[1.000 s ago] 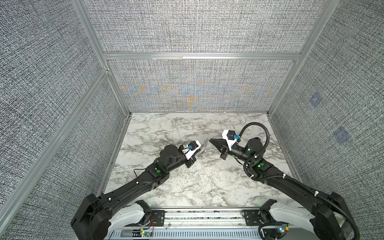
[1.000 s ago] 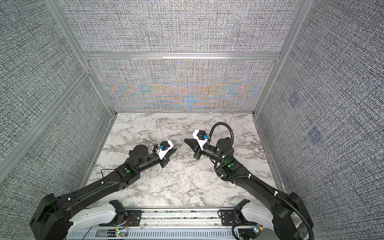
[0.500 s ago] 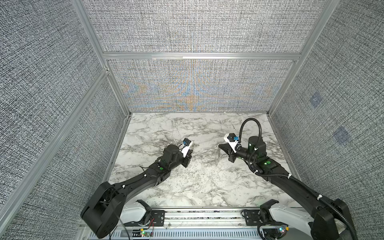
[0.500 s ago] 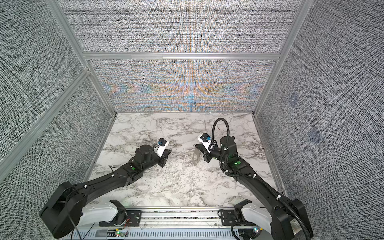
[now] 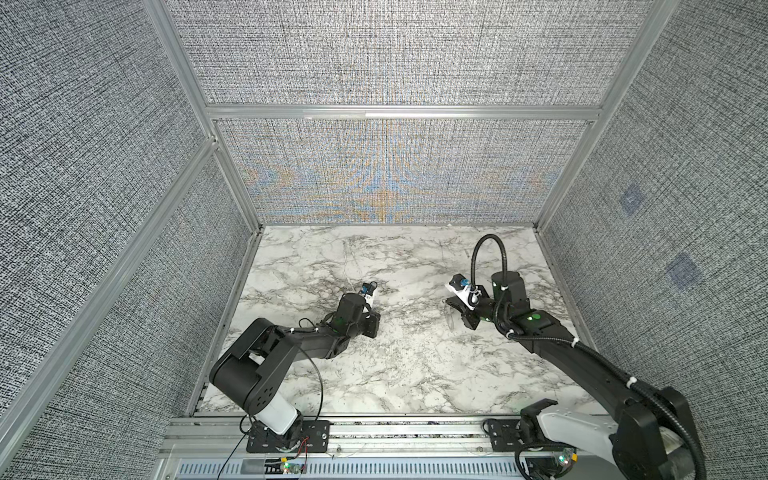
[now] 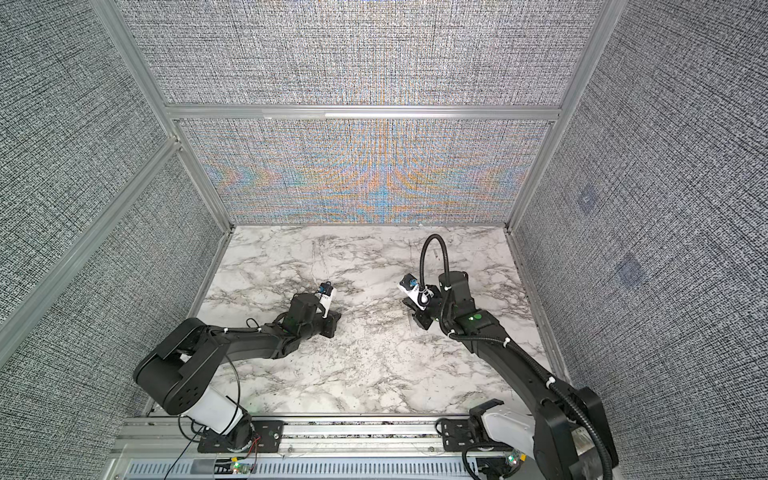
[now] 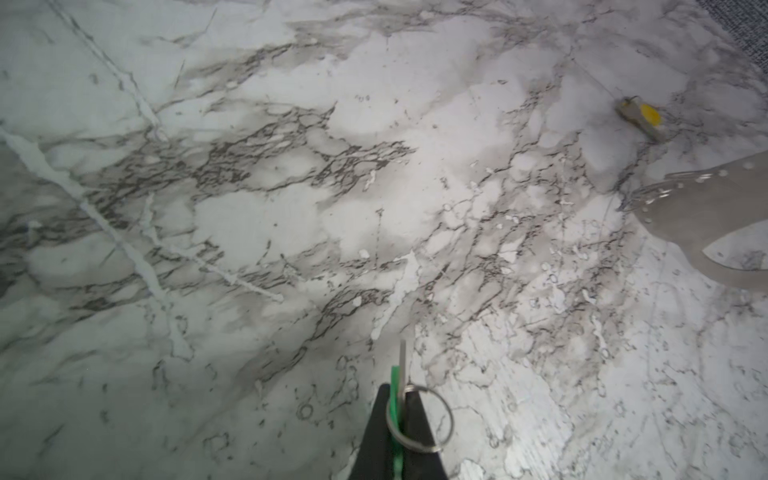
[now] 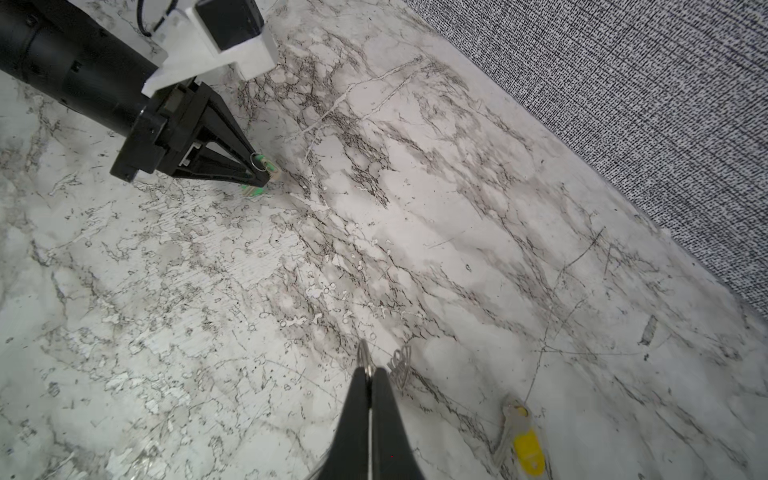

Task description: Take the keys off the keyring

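Note:
My left gripper [image 7: 398, 390] is shut on the green-tagged key [image 7: 395, 376], and a small split ring [image 7: 448, 409] hangs from it. In the right wrist view that gripper [image 8: 261, 176] holds the key [image 8: 258, 190] just above the marble. My right gripper [image 8: 369, 370] is shut on the edge of the grey keyring [image 8: 363, 353]. The flat slotted plate of the keyring [image 7: 706, 208] shows in the left wrist view. The yellow-tagged key [image 8: 521, 442] lies loose on the table beside the keyring, and the left wrist view shows this key [image 7: 642, 118] too. In both top views the left gripper [image 5: 372, 326] and right gripper [image 5: 449, 301] stand well apart.
The marble tabletop [image 5: 399, 365] is boxed in by grey fabric walls on three sides, with an aluminium rail [image 5: 374, 428] along the front. The back wall runs behind the yellow key. Open marble lies between the two grippers.
The two grippers were nearly touching at mid-table and have drawn apart. The left has pulled back to the left with the green key, the right to the right with the keyring.

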Controlling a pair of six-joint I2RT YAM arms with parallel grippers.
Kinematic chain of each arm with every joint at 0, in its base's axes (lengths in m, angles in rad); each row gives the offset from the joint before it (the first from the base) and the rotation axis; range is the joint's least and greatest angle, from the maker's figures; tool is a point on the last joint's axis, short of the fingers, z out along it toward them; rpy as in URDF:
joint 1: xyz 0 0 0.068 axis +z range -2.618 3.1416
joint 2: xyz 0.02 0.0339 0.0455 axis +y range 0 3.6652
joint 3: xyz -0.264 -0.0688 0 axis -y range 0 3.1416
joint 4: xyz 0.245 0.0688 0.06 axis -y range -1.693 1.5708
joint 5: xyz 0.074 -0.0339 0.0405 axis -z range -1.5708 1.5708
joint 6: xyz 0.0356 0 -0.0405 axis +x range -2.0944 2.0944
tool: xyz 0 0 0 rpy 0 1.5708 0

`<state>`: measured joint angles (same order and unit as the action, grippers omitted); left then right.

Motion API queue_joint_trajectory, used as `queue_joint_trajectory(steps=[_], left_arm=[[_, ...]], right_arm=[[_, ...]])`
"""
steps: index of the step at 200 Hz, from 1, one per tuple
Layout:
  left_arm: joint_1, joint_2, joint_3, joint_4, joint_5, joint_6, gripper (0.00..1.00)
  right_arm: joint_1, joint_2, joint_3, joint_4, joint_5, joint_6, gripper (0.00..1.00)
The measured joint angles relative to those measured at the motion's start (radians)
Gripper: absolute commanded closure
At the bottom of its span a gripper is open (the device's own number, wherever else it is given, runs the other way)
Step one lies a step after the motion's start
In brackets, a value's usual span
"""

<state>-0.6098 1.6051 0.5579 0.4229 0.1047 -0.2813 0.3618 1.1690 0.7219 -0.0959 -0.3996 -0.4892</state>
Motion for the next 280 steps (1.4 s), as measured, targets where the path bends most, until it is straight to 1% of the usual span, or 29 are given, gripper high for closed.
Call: queue_joint_trajectory(steps=[12,43,68,117,146,160,194,208,231,243,258,269,280], left_arm=[[0.013,0.012,-0.007,0.003,0.000,-0.016,1.00],[0.052,0.032,-0.027,0.057,0.000,-0.058,1.00],[0.072,0.046,-0.027,0.081,-0.001,-0.068,1.00],[0.105,0.025,-0.043,0.073,-0.059,-0.092,0.99],[0.114,0.020,-0.033,0.045,-0.092,-0.094,0.97],[0.115,0.020,-0.026,0.032,-0.106,-0.097,0.93],[0.117,0.026,-0.017,0.022,-0.125,-0.102,0.91],[0.121,0.035,-0.006,0.014,-0.127,-0.098,0.88],[0.122,0.078,0.063,-0.073,-0.119,-0.085,0.84],[0.122,0.101,0.102,-0.098,-0.101,-0.082,0.79],[0.122,0.113,0.123,-0.114,-0.091,-0.074,0.69],[0.122,0.114,0.135,-0.129,-0.076,-0.070,0.65],[0.122,0.111,0.142,-0.143,-0.076,-0.066,0.60]], right_arm=[[-0.001,0.030,0.018,0.008,-0.005,-0.014,1.00],[0.005,0.141,0.072,0.062,-0.061,-0.024,1.00],[0.037,0.247,0.128,0.101,-0.081,-0.023,1.00],[0.120,0.482,0.280,0.054,-0.048,-0.019,1.00],[0.167,0.615,0.378,0.034,0.000,-0.027,1.00],[0.183,0.665,0.418,0.020,0.026,-0.031,1.00],[0.201,0.736,0.483,0.003,0.071,-0.028,0.81],[0.203,0.753,0.500,0.000,0.084,-0.014,0.76],[0.203,0.761,0.515,-0.001,0.089,0.010,0.66],[0.203,0.756,0.516,-0.002,0.089,0.018,0.61],[0.203,0.732,0.512,-0.004,0.098,0.033,0.57],[0.201,0.702,0.505,0.002,0.110,0.047,0.53],[0.197,0.660,0.488,0.011,0.119,0.063,0.51]])
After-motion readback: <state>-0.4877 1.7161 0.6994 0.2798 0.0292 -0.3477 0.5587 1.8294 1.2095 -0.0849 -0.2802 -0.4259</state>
